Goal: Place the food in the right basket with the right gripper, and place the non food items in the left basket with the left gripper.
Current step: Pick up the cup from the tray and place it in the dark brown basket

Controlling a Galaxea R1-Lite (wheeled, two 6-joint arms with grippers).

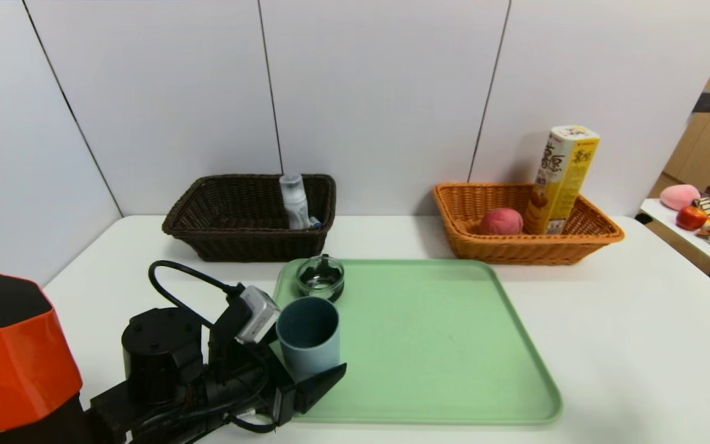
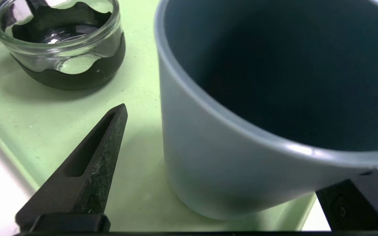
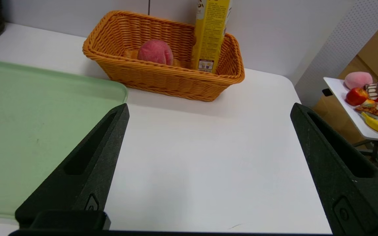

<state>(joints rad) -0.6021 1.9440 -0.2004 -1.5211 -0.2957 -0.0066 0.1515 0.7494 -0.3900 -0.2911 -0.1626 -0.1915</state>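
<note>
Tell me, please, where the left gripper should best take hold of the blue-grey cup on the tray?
Probably across the blue-grey cup's lower wall, from the near side: it stands upright with smooth, handleless walls, and the left gripper already straddles it.

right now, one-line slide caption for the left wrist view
Left gripper straddling the blue-grey plastic cup on the pale green tray, small clear glass dish beyond.
</note>
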